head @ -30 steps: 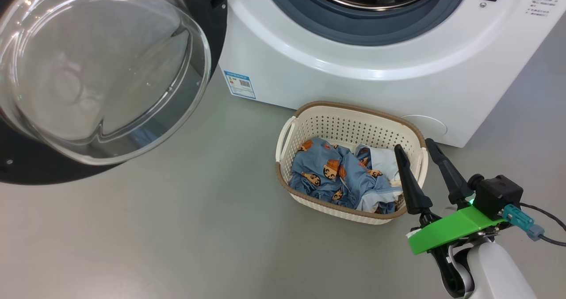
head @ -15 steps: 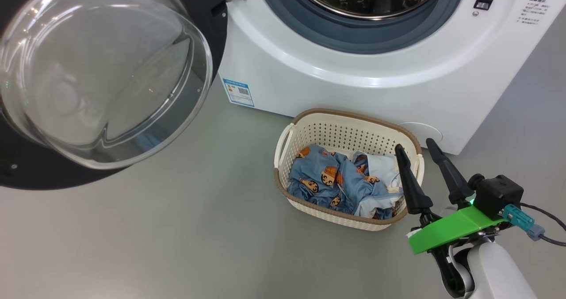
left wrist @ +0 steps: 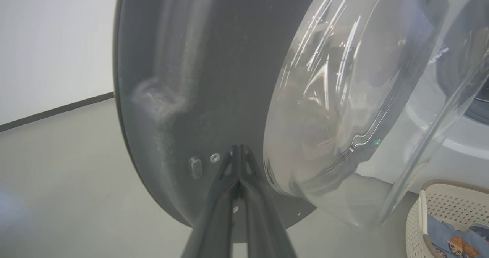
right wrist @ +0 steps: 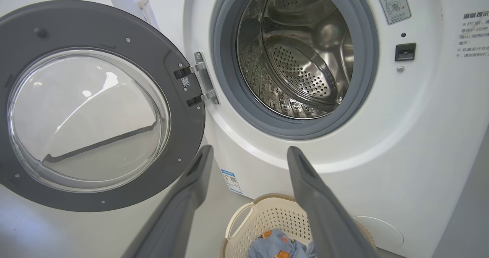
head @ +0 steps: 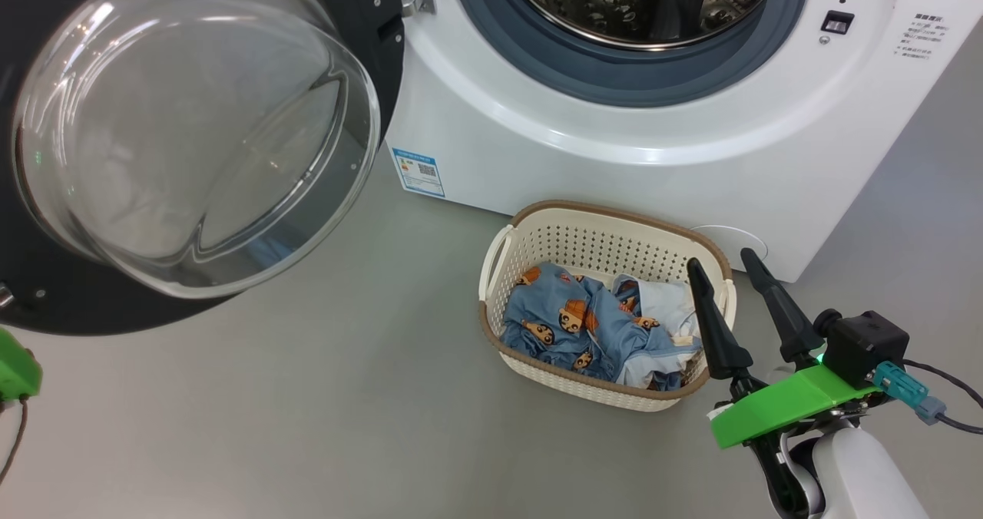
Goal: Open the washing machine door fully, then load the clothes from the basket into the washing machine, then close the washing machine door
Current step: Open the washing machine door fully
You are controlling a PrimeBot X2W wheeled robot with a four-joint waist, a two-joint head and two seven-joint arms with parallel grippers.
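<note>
The washing machine (head: 653, 166) (right wrist: 401, 143) stands with its steel drum (right wrist: 301, 55) exposed. Its black door (head: 192, 143) (right wrist: 88, 109) hangs swung wide to the left, glass porthole bulging outward. On the floor before the machine sits the cream basket (head: 607, 235) (right wrist: 263, 220), holding the blue bear-print clothes (head: 591, 323) (right wrist: 277, 246). My right gripper (head: 723, 266) (right wrist: 248, 153) is open, hovering just right of the basket's right rim. In the left wrist view my left gripper (left wrist: 238, 148) is shut and empty, its tips close against the door's dark inner face (left wrist: 183, 97).
Grey floor (head: 307, 411) spreads left of and before the basket. A green part of my left arm (head: 15, 365) pokes in at the head view's left edge. A white wall with a dark skirting (left wrist: 53, 52) lies beyond the door.
The head camera has shifted, showing more of the drum and bringing the green part of my left arm into view. My right gripper stays open beside the basket.
</note>
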